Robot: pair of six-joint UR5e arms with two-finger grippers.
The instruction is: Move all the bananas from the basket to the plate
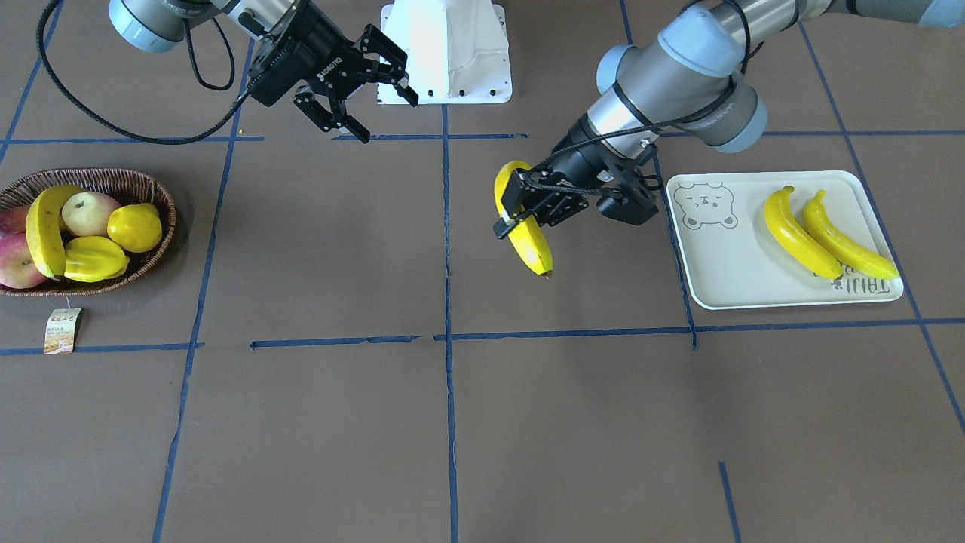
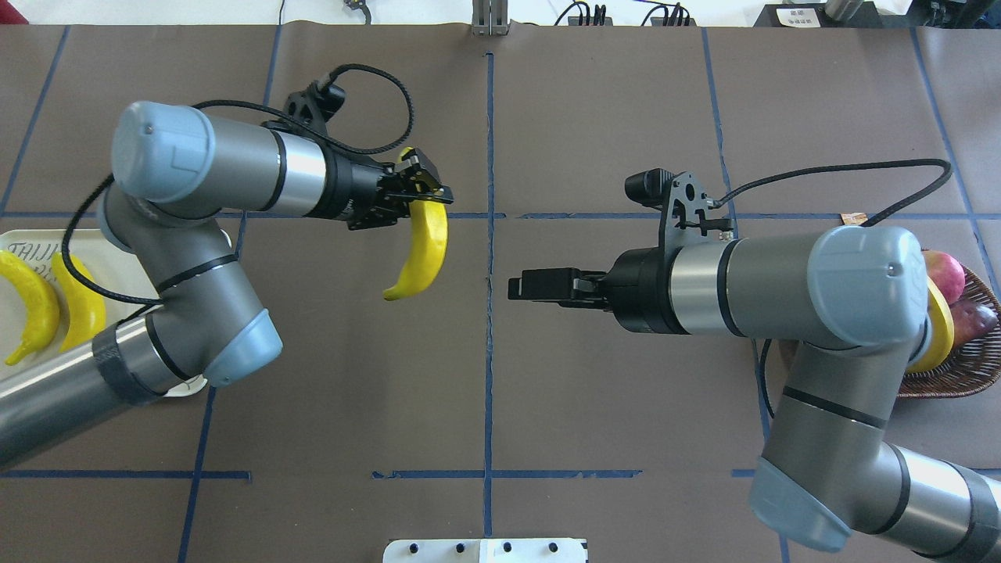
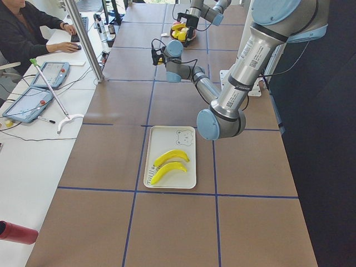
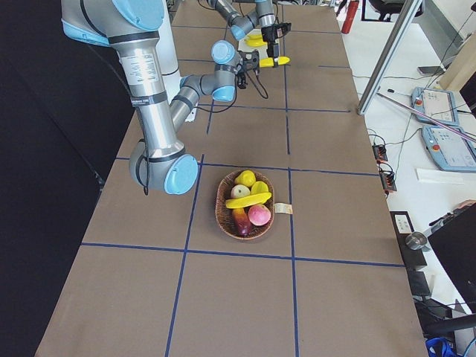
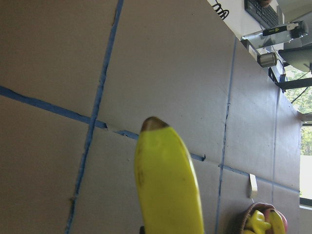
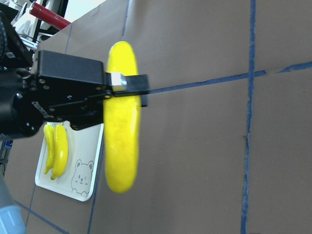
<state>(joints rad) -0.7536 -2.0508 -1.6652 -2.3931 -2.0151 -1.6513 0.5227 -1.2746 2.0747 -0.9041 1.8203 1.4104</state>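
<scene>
Banana hangs mid-air, pinched off-centre by left tool, short of plate. Risk: long free end pivots/slips, drops on surface. Right tool spread, empty. Basket, far side, holds another banana.

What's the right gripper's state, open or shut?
Open. The right gripper is spread wide with nothing between its jaws; the left gripper holds a banana.

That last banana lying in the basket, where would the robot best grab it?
Probably at the middle, from straight above, pinching across its narrow width. The banana lies on top of the other fruit, its middle exposed, while the basket rim crowds its ends.
</scene>
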